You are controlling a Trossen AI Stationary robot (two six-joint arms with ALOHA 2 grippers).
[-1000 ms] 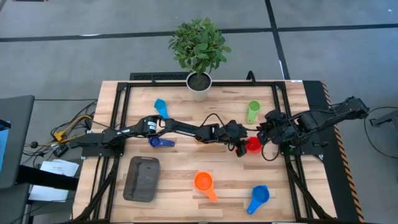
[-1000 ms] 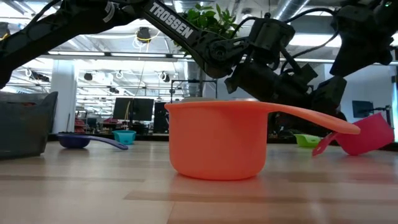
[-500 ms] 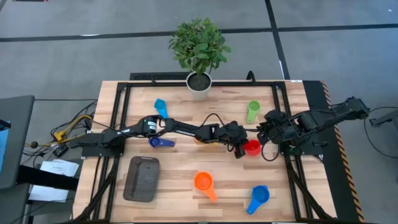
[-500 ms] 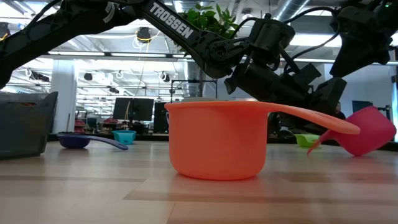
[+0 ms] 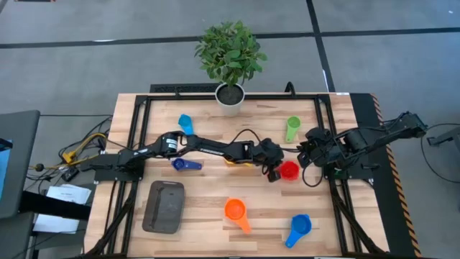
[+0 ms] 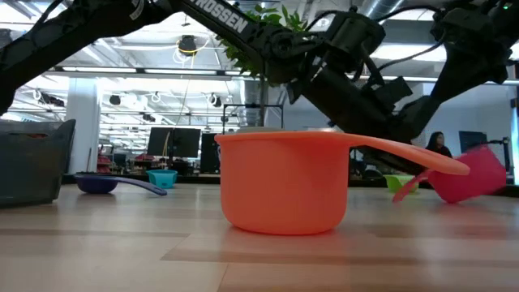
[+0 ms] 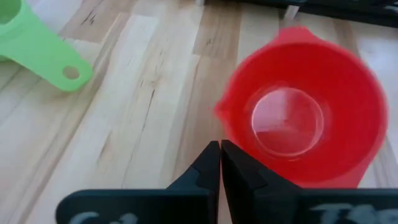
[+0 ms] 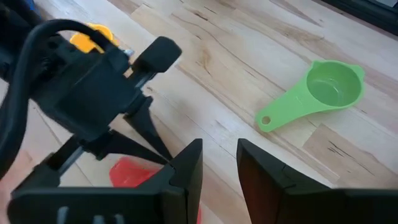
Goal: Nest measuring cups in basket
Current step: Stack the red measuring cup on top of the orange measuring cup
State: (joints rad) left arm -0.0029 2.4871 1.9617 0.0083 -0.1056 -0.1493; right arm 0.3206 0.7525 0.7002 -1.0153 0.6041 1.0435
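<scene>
My left gripper (image 5: 274, 172) is shut just short of the red cup (image 5: 289, 170) at the table's middle right. Its fingers (image 7: 221, 163) are together just before the cup's rim (image 7: 219, 112). My right gripper (image 8: 219, 169) hovers open just right of the red cup (image 8: 127, 171) and touches nothing. The green cup (image 5: 292, 128), light blue cup (image 5: 185, 124), dark blue cup (image 5: 185, 164), orange cup (image 5: 236, 211) and medium blue cup (image 5: 298, 228) lie apart on the wood. The yellow cup (image 8: 93, 34) peeks out from under my left arm. The dark grey basket (image 5: 164, 206) sits near left. My left gripper holds nothing between its two shut fingers, coming from the table's left and slanting down. The cup (image 6: 466, 174) sits tilted, its handle (image 6: 405, 188) slanting down. Whether its low edge touches the table, I cannot tell.
A white plant pot (image 5: 230, 97) stands at the far edge's middle. The two grippers are close together beside the red cup. Black frame rails (image 5: 141, 144) run along the table's left and right sides. Bare wood (image 5: 208, 187) lies between the basket and the orange cup.
My left arm has moved a little and its gripper has shut. The cup has shifted slightly left and stays tilted. My right gripper has kept still.
</scene>
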